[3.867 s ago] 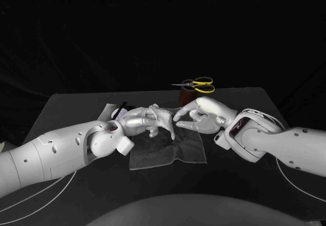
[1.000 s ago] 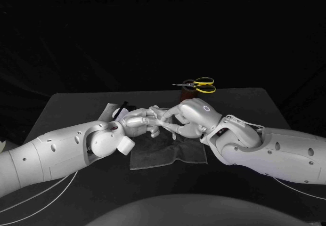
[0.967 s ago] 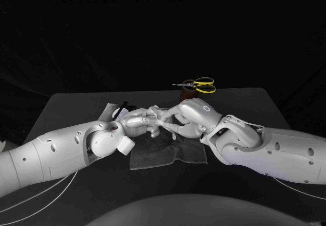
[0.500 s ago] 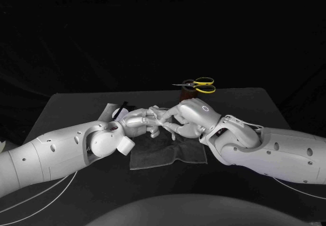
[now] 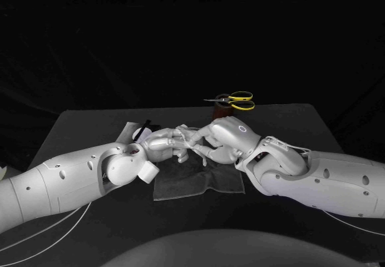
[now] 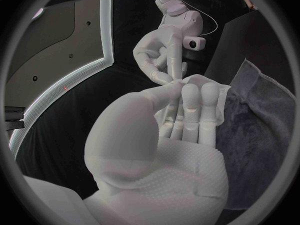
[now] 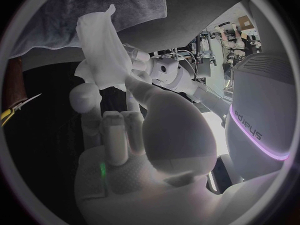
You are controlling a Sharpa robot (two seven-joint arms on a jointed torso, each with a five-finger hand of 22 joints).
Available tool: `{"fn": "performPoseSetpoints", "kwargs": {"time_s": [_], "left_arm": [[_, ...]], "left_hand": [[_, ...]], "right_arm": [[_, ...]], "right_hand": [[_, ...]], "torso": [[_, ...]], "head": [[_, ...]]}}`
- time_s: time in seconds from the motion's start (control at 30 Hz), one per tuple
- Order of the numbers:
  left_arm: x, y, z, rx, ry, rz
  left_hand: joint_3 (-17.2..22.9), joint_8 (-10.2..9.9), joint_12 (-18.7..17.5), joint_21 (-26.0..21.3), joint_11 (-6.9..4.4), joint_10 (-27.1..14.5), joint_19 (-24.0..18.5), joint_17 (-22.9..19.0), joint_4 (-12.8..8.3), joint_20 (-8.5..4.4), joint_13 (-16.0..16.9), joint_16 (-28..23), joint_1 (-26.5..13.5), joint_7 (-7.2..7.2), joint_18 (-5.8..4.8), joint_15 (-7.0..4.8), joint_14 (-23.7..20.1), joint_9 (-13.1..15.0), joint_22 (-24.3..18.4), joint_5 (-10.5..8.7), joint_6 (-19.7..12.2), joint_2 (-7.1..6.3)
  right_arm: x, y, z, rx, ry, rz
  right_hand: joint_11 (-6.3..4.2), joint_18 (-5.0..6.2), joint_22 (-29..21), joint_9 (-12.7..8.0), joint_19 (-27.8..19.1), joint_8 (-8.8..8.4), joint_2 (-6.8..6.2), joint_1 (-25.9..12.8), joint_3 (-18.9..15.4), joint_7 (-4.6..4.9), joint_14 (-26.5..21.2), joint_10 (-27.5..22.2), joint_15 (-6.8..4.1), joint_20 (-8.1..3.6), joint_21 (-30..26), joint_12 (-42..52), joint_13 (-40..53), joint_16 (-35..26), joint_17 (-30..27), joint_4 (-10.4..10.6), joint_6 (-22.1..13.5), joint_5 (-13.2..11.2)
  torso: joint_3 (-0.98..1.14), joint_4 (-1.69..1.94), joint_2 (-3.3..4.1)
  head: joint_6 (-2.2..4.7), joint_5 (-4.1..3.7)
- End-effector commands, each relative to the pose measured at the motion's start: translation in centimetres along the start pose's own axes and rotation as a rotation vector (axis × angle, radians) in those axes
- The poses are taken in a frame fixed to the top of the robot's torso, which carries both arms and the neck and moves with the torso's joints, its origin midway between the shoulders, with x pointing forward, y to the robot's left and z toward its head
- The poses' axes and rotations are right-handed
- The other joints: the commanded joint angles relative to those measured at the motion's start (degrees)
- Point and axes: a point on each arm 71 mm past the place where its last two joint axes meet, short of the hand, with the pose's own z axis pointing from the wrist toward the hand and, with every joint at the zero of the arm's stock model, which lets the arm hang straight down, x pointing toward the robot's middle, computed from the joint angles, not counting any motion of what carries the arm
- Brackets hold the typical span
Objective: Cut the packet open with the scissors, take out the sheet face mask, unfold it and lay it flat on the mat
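The white sheet face mask [image 5: 185, 131] is still folded and is held above the grey mat [image 5: 201, 179] between my two hands. My left hand [image 5: 163, 146] grips it, with the folded sheet [image 6: 209, 96] pinched between thumb and fingertips. My right hand [image 5: 223, 139] meets it from the other side. In the left wrist view the right hand [image 6: 164, 41] pinches the mask's edge between thumb and finger. In the right wrist view the mask [image 7: 104, 51] hangs as a crumpled strip beyond my right hand [image 7: 128, 135], with the mat [image 7: 75, 15] behind it. The yellow-handled scissors [image 5: 236, 100] lie at the back.
The scissors lie across the top of a dark holder [image 5: 218, 114] behind my right hand. The opened packet [image 5: 132, 131] lies on the black table [image 5: 80, 125] behind my left forearm. The mat [image 6: 262, 130] lies wrinkled under both hands.
Since the earliest frame my right hand has closed in on the left hand and taken the mask's edge. Over the last second it has crept slightly further left.
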Motion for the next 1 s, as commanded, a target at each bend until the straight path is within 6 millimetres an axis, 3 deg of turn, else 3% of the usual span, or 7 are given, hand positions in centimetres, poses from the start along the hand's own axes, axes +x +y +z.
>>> {"fn": "performPoseSetpoints", "kwargs": {"time_s": [0.03, 0.23, 0.47, 0.83, 0.9, 1.0], "left_arm": [[0.2, -0.2, 0.1, 0.010, 0.014, -0.009], [0.0, -0.2, 0.0, 0.009, 0.007, -0.008], [-0.3, -0.2, -0.1, 0.007, -0.001, -0.006], [-0.4, -0.2, -0.2, 0.007, -0.008, -0.005], [-0.4, -0.2, -0.2, 0.006, -0.008, -0.005], [-0.4, -0.2, -0.2, 0.007, -0.008, -0.005]], "left_hand": [[-0.4, 0.2, -0.4, -0.5, 0.04, 0.5, 0.2, -0.1, 0.2, 0.34, 0.1, 0.4, -0.5, 0.01, 0.96, 0.20, -0.2, -0.1, -0.1, -0.32, 0.4, 0.20], [-0.4, 0.2, -0.4, -0.5, 0.04, 0.5, 0.2, -0.1, 0.2, 0.34, 0.1, 0.4, -0.5, 0.01, 0.96, 0.20, -0.2, -0.1, -0.1, -0.32, 0.4, 0.20], [-0.4, 0.2, -0.4, -0.5, 0.04, 0.5, 0.2, -0.1, 0.2, 0.34, 0.1, 0.4, -0.5, 0.01, 0.96, 0.20, -0.2, -0.1, -0.1, -0.32, 0.4, 0.20], [-0.5, 0.2, -0.4, -0.5, 0.05, 0.5, 0.3, -0.1, 0.2, 0.35, 0.0, 0.5, -0.5, 0.03, 0.94, 0.20, -0.2, -0.1, 0.0, -0.31, 0.4, 0.20], [-0.5, 0.2, -0.4, -0.5, 0.05, 0.5, 0.3, -0.1, 0.2, 0.35, 0.0, 0.5, -0.5, 0.03, 0.94, 0.20, -0.2, -0.1, 0.0, -0.31, 0.4, 0.20], [-0.6, 0.2, -0.5, -0.6, 0.08, 0.6, 0.4, -0.2, 0.3, 0.37, 0.0, 0.5, -0.6, 0.08, 0.94, 0.23, -0.2, -0.2, -0.2, -0.32, 0.4, 0.18]], "right_arm": [[-0.3, 0.2, 0.0, -0.008, -0.047, 0.003], [-0.9, 0.1, -0.3, 0.003, -0.106, 0.021], [-1.3, -0.5, -0.8, 0.035, -0.104, 0.040], [-1.3, -1.3, -1.3, 0.073, -0.035, 0.080], [-1.2, -1.4, -1.3, 0.076, -0.017, 0.086], [-0.9, -1.4, -1.2, 0.079, 0.011, 0.081]], "right_hand": [[-0.53, 0.56, 4.8, 1.9, 0.3, 0.89, 0.30, -0.7, 0.6, -0.35, 6.0, 5.8, -0.57, -0.28, 0.4, 0.3, 14.6, 0.2, 15.1, 0.2, 0.2, 0.1], [-0.80, 0.49, 5.0, 3.2, 0.5, 1.85, 0.19, -1.2, 1.0, -0.63, 6.0, 5.9, -0.82, -0.42, 0.8, 0.4, 14.6, 0.2, 15.1, 0.4, 0.0, 0.1], [-1.02, 0.51, 5.2, 6.6, 0.5, 3.86, -0.08, -1.8, 2.1, -0.85, 6.0, 5.9, -1.06, -0.66, 0.6, 0.5, 14.7, 0.2, 15.1, 0.5, -1.3, 0.1], [-0.83, 0.71, 4.9, 8.2, 0.0, 4.20, -0.61, -2.1, 2.7, -0.56, 6.0, 5.6, -0.97, -0.68, -1.0, -0.6, 14.0, 0.2, 15.1, 0.5, -3.2, 0.1], [0.53, 0.95, 4.3, 7.5, -1.1, 1.50, -2.59, -3.6, 1.2, 1.20, 5.8, 5.1, -0.08, -0.27, -3.9, -2.3, 13.0, 0.0, 14.5, 1.0, -8.1, 0.1], [2.06, 0.96, 3.7, 6.3, -2.1, -1.04, -5.95, -5.9, -1.5, 2.92, 5.4, 4.6, 1.25, 0.57, -6.1, -3.7, 12.3, -0.5, 13.6, 1.9, -11.2, 0.2]], "torso": [[0.03, -0.02, 0.01], [0.06, -0.03, 0.01], [0.00, -0.07, -0.03], [0.00, -0.04, -0.01], [-0.02, -0.07, -0.01], [-0.01, -0.07, -0.02]], "head": [[0.00, -0.02], [0.00, 0.03], [0.00, 0.05], [0.00, 0.13], [0.00, 0.10], [0.00, 0.10]]}}
